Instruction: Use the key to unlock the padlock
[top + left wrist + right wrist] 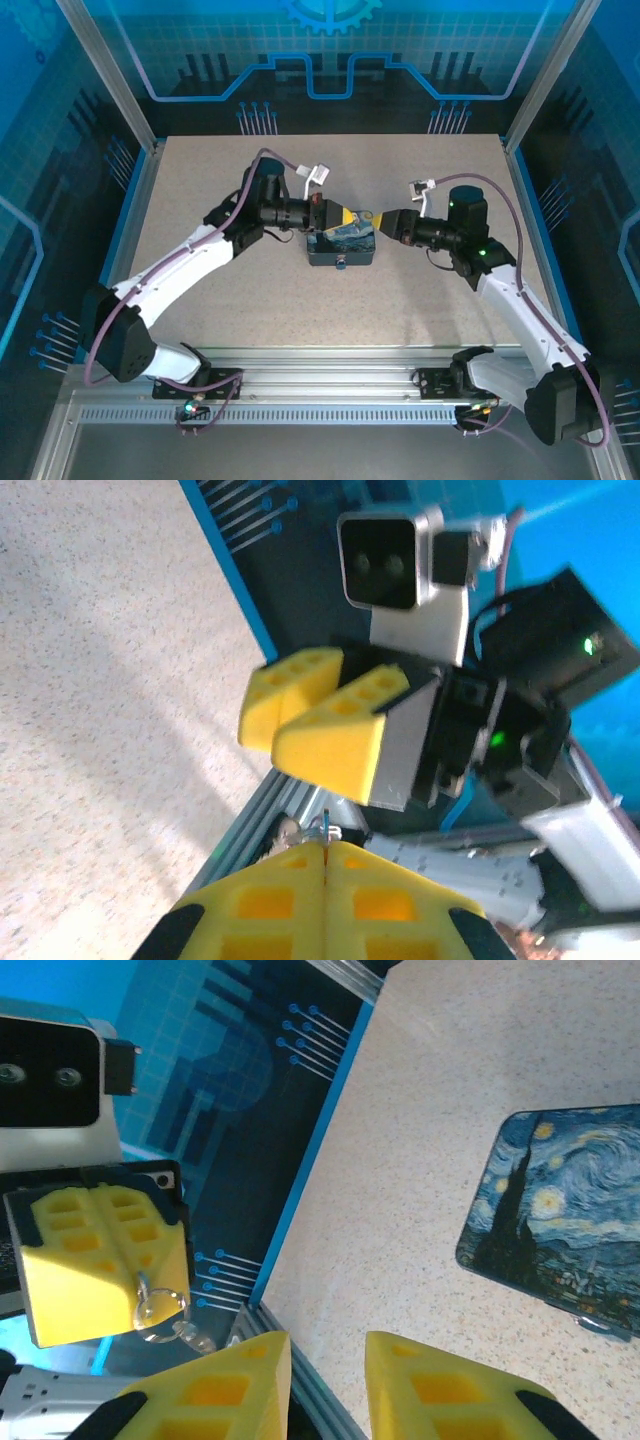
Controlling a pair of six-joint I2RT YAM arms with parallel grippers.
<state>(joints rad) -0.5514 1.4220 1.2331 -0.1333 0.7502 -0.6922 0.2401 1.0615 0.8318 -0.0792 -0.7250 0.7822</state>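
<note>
My left gripper (349,216) hovers above the dark blue painted box (341,244). It is shut on the key (327,824), whose thin metal tip pokes out between the yellow pads. A key ring (160,1306) dangles below the left gripper (150,1290). My right gripper (378,220) faces it tip to tip from the right, a small gap apart. Its yellow fingers (245,1380) stand open with nothing between them. A small grey piece, apparently the padlock (341,264), sits at the box's near edge (602,1323).
The box (565,1205) lies mid-table on the speckled tabletop (250,290). Aluminium posts and blue side walls (135,190) border the table, and a metal rail (330,385) runs along its near edge.
</note>
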